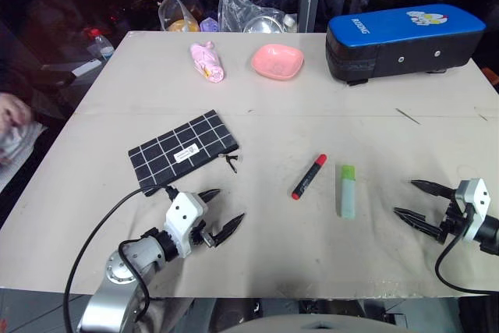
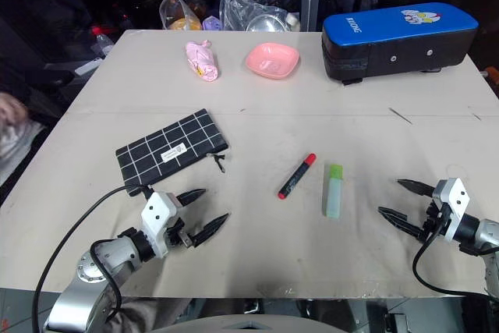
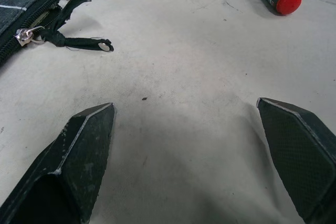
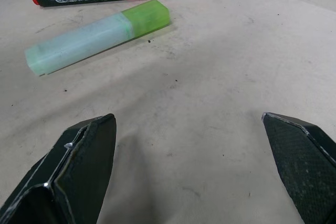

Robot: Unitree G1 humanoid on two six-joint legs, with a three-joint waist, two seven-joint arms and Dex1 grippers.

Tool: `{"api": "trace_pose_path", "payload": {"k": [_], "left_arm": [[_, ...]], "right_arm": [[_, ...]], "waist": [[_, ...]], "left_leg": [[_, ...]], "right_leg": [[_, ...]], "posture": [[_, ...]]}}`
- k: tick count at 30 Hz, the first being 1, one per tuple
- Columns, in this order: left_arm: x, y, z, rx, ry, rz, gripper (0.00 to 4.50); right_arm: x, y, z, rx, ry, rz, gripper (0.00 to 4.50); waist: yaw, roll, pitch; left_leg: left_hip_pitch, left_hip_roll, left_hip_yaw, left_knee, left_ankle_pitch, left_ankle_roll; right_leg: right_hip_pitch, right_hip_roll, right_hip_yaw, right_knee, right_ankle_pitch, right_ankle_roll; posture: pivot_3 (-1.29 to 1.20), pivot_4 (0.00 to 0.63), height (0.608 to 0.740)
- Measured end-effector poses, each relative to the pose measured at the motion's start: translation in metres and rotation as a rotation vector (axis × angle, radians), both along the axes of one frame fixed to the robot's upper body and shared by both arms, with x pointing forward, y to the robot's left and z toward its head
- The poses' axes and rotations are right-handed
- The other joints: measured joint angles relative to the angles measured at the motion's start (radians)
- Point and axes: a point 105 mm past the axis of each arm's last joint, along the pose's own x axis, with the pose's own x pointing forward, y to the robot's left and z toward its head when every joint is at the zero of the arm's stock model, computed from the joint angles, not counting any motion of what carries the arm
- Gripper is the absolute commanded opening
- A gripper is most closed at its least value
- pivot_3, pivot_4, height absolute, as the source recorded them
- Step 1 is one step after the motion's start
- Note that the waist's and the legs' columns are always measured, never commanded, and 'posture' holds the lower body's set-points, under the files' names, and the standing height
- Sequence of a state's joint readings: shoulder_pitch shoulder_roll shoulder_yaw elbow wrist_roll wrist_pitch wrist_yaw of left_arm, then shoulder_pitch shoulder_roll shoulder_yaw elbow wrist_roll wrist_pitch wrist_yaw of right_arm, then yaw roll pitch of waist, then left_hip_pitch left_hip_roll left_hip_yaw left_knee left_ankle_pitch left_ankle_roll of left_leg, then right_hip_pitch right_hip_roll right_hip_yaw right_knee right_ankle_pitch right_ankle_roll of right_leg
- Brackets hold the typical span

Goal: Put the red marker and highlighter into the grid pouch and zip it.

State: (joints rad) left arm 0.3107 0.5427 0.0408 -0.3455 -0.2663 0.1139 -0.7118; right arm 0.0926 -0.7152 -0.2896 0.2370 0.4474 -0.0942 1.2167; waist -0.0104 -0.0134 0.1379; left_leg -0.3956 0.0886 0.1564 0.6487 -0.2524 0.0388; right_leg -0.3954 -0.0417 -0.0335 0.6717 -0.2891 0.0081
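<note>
With both the left gripper (image 1: pixel 217 215) and right gripper (image 1: pixel 415 200) spread wide and empty, the slim, light, rigid red-and-black marker (image 1: pixel 309 176) and chunky pale green-capped highlighter (image 1: pixel 346 190) just right of it look best pinched mid-barrel, while the limp black grid-lined fabric pouch (image 1: pixel 182 150) at left likely needs pinning near its zipper pull (image 3: pixel 24 35).

blue-and-black hard case (image 1: pixel 405 40) | pink bowl (image 1: pixel 277 61) | pink bundle (image 1: pixel 207 61) | beige table (image 1: pixel 312 247)

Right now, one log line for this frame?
left gripper: open, empty | right gripper: open, empty | red marker, highlighter: on table | grid pouch: zipped, flat
</note>
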Motion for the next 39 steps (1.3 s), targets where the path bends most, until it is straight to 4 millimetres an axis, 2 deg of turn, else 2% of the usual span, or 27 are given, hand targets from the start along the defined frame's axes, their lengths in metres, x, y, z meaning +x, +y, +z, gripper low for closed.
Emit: {"api": "trace_pose_path", "payload": {"k": [14,18,21,25,29,35,39], "left_arm": [[-0.006,0.001,0.0,-0.015,-0.01,-0.016,4.42],[-0.004,0.007,0.005,-0.01,-0.036,-0.001,4.42],[-0.001,0.019,0.01,-0.004,-0.067,0.045,4.42],[-0.002,0.043,0.012,0.049,-0.079,0.089,4.42],[-0.001,0.087,0.028,0.107,-0.109,0.195,4.42],[-0.008,0.146,0.031,0.201,-0.077,0.308,4.42],[-0.006,0.183,0.041,0.282,-0.128,0.358,4.42]], "right_arm": [[0.001,0.002,0.002,-0.005,-0.007,0.018,4.5],[0.003,0.003,0.004,-0.004,-0.015,0.029,4.5],[0.005,0.012,0.01,0.051,-0.029,0.044,4.5],[0.008,0.036,0.025,0.143,-0.058,0.093,4.5],[0.009,0.069,0.045,0.159,-0.105,0.208,4.5],[0.007,0.097,0.06,0.155,-0.135,0.315,4.5],[0.008,0.105,0.063,0.165,-0.141,0.333,4.5]], "waist": [[0.0,0.0,0.0],[0.0,0.0,0.0],[-0.001,0.0,0.0],[-0.003,0.0,0.0],[-0.003,0.0,0.0],[-0.002,-0.001,0.001],[0.0,-0.002,0.001]], "left_leg": [[0.0,0.0,0.0,0.0,0.0,0.0],[0.0,0.0,0.0,0.0,0.0,0.0],[0.0,0.001,0.0,0.0,0.0,0.0],[0.0,0.001,0.0,0.0,0.0,0.0],[0.0,0.001,-0.001,0.0,0.0,0.0],[-0.001,0.0,-0.001,0.0,0.0,0.0],[-0.002,0.0,-0.002,0.0,0.0,0.0]], "right_leg": [[0.0,0.0,0.0,0.0,0.0,0.0],[0.0,0.0,0.0,0.0,0.0,0.0],[0.0,0.001,0.0,0.0,0.0,0.0],[0.0,0.001,0.0,0.001,0.0,0.0],[0.0,0.0,-0.001,0.001,0.0,0.0],[-0.001,-0.001,-0.004,0.0,0.0,0.0],[-0.002,-0.003,-0.006,0.0,0.0,-0.001]], "posture": [[0.0,0.15,0.74],[0.0,0.15,0.74],[0.0,0.15,0.74],[0.0,0.15,0.74],[0.0,0.15,0.74],[0.0,0.15,0.74],[0.0,0.15,0.74]]}}
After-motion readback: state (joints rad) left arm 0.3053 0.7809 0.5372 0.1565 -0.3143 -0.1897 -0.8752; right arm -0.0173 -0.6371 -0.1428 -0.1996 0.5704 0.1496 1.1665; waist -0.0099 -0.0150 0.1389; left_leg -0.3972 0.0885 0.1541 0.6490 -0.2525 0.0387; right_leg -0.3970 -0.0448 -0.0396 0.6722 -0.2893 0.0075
